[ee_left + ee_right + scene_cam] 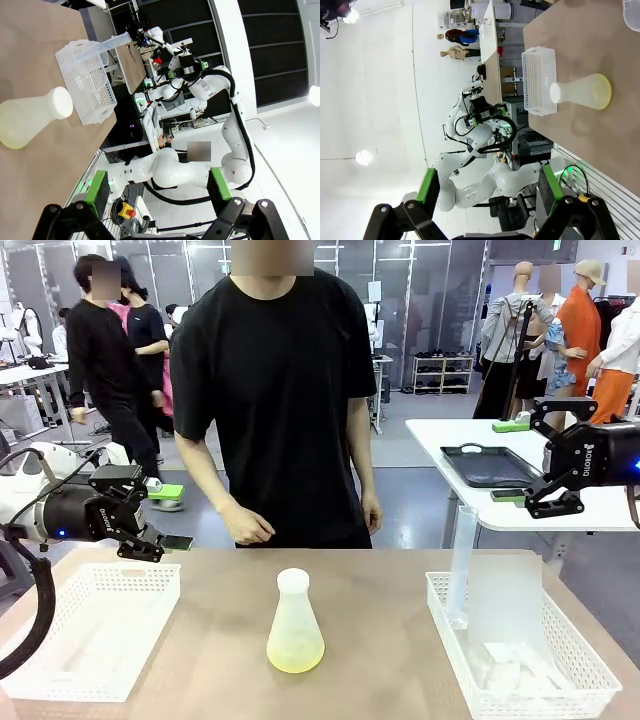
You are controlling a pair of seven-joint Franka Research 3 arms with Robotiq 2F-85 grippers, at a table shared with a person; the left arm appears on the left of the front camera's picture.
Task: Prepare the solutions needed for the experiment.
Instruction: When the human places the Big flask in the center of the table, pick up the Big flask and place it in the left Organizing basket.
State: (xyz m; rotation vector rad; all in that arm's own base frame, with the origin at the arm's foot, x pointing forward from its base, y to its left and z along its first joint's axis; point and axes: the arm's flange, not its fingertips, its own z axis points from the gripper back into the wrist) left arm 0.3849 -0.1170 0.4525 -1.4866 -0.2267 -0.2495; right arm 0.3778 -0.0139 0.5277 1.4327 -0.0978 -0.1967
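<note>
Nearest the camera, at lower centre of the front view, the flask (295, 625) stood upright on bare table. The solutions (295, 654) lay as a shallow pale yellow-green pool in its base. I could not tell whether its white top was a cap or an open mouth.

The left basket (100, 571) sat at lower left. The right basket (437, 589) at lower right held a tall cylinder (461, 560) and a translucent beaker (505, 602), both upright.

Farther back, the left gripper (172, 515) hung at mid-left above the left basket's far edge, jaws spread wide and holding nothing. The right gripper (512, 460) hung at upper right, above and beyond the right basket, equally wide and empty. Both wrist views confirmed the spread.

Beyond the table's far edge, the person's hand (245, 525) hung close to the edge.

Risks, in my judgement:
- A pinch on the tapered neck could slip and tip the flask. If it was uncapped, the liquid would spill.
- A careless descent by the right arm could topple the cylinder.
- The hand stood close enough to either arm's reach to be struck.
</note>
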